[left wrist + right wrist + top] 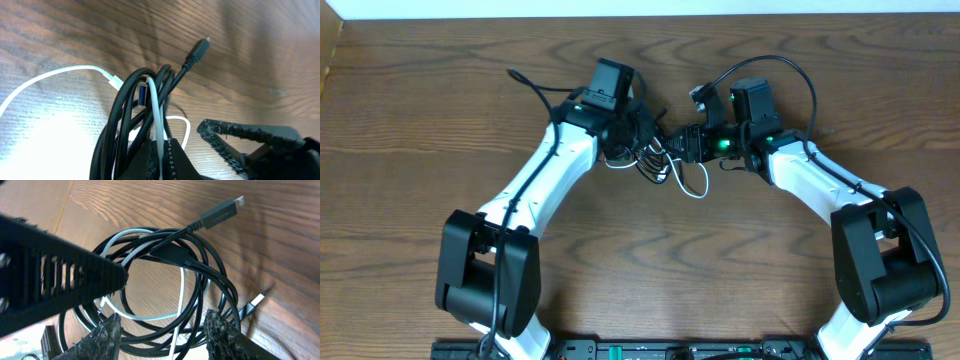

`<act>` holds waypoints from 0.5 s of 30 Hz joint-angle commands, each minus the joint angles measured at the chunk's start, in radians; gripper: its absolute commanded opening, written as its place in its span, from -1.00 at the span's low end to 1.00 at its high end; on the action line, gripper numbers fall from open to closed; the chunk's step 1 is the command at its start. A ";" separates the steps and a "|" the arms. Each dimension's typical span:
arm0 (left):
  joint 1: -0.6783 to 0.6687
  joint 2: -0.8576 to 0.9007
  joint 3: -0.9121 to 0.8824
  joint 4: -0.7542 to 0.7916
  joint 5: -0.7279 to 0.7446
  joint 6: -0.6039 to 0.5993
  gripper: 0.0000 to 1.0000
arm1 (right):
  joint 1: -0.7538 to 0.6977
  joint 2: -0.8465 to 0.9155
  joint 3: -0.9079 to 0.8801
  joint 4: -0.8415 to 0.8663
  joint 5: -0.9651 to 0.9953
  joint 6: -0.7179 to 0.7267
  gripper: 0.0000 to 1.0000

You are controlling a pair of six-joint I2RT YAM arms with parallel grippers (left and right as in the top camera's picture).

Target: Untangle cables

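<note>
Two white robot arms reach away from the near edge of a wooden table (pixel 420 100) and meet over a small tangle of cords near the far middle. The black cable (pixel 652 150) is coiled in several loops between the two claws. The white cable (pixel 696 188) threads through that coil, and one thin white loop spills out toward the near side. Close up from the right wrist, the right gripper (pixel 162 330) has its two rough black fingers (pixel 107 337) set wide apart, straddling the near part of the coil without pinching it. A slotted black bar (pixel 55 280) comes in from the left, its tip resting against the loops. A dark plug (pixel 222 212) sticks out beyond the coil, and a small silver plug (pixel 255 302) lies at the right. From the left wrist, the left gripper (pixel 192 137) is closed. The black and white cords run bunched together against its fingers. Past them a slim black plug (pixel 197 50) lies on the wood.
</note>
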 commanded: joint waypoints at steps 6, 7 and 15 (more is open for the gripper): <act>0.041 -0.002 0.017 0.005 0.133 -0.108 -0.85 | 0.045 0.006 -0.001 0.031 -0.070 -0.082 -0.10; 0.042 -0.002 0.017 0.006 0.143 -0.112 -0.85 | 0.048 0.006 -0.001 0.035 -0.071 -0.082 -0.10; 0.042 -0.002 0.017 0.024 0.226 -0.122 -0.85 | 0.075 0.006 -0.001 0.053 -0.040 -0.089 -0.20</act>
